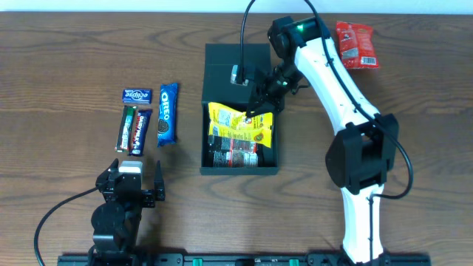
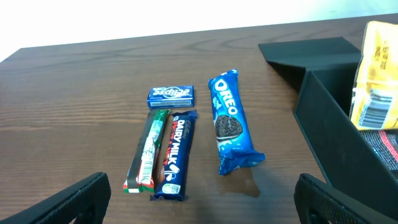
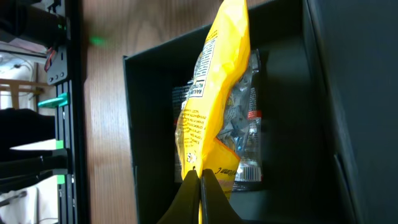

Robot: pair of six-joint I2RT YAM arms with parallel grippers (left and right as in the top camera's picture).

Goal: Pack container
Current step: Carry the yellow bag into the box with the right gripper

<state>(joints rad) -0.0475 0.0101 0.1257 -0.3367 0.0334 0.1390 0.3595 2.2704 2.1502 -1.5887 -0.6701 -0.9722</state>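
The brown wooden table [image 1: 59, 44] carries everything. The container [image 1: 222, 63], the biggest item on it, lies directly under the right gripper [image 3: 200, 186], with its flap lid folded flat on the side away from the arms' bases. From the left gripper [image 1: 136, 177] the container is ahead and off to the right, well apart; only its near wall and lid corner reach into the left wrist view.

The right arm [image 1: 332, 81] reaches in from the container's right side. Its fingers are pressed together, pinching the top edge of a yellow snack packet [image 1: 240, 124]. The packet hangs from that pinch into the open compartment, its lower end over a dark wrapper [image 1: 235, 154] lying on the container floor. Whether the two touch cannot be told.

The left gripper is spread wide and holds nothing, high above the table. Straight ahead of its fingers, outside the container, lie four snacks:
- a blue Oreo pack [image 2: 230, 121], nearest the container
- a Dairy Milk bar [image 2: 174, 155] to its left
- a green-and-red bar [image 2: 148, 152] touching the Dairy Milk bar's left side
- a small blue Eclipse box [image 2: 170, 95] just beyond the far ends of the two bars

A red packet [image 1: 356, 44] lies past the right arm, on the side away from the container and well apart from both grippers.
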